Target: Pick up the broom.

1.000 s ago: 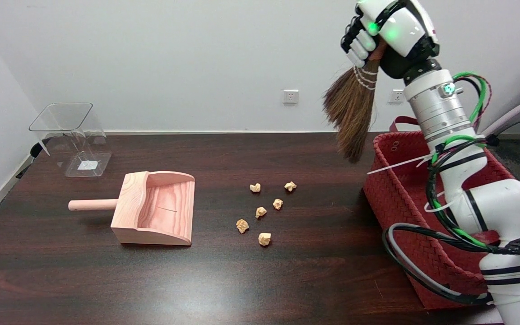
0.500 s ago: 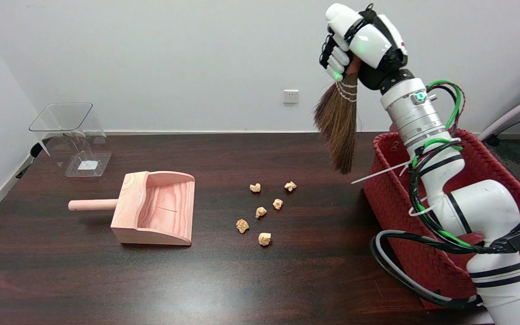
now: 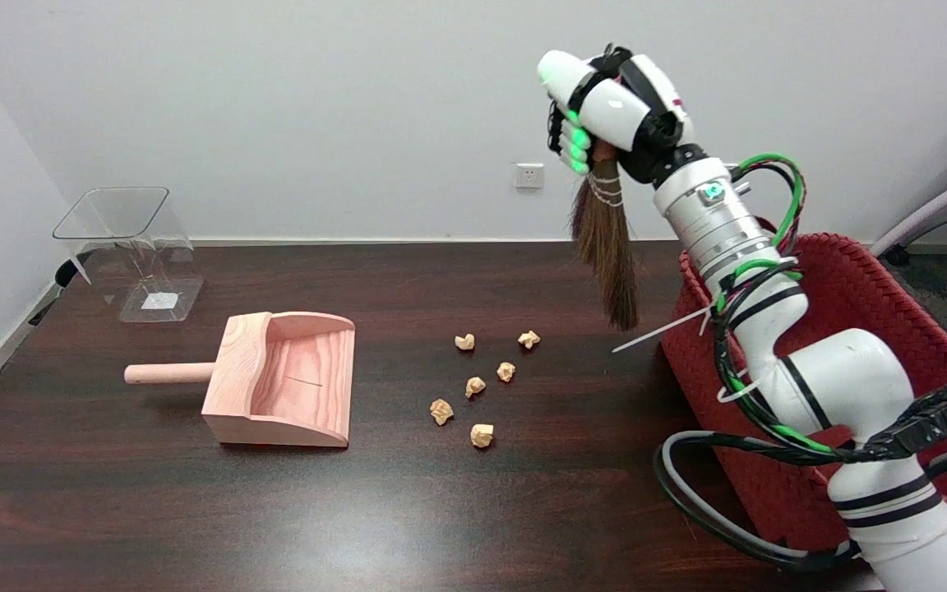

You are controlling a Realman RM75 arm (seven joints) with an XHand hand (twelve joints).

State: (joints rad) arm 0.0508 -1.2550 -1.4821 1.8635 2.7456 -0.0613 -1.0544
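The broom (image 3: 607, 247) hangs in the air from my right hand (image 3: 605, 111), bristles pointing down, well above the dark wooden table (image 3: 194, 510) and just left of the red woven basket (image 3: 852, 288). My fingers (image 3: 574, 148) are wrapped tight around its short handle at the bound neck, with nothing else in their grasp. Over the last second I have carried it leftward and a little lower, away from over the basket's near corner and out toward the middle of the table (the bristle fan now looks narrower, so I judge the broom has turned somewhat in the swing). To my mind the pick-up itself is done: the broom is clear of every surface and the hold looks firm. Below and to the left of the bristle tips lie the crumpled paper scraps (image 3: 473, 385), scattered in a loose cluster, and farther left the wooden dustpan (image 3: 284, 378) rests flat with its handle pointing away from them. A clear plastic bin (image 3: 132, 247) stands at the far left corner. Behind it all is a plain white wall with a socket (image 3: 529, 175).
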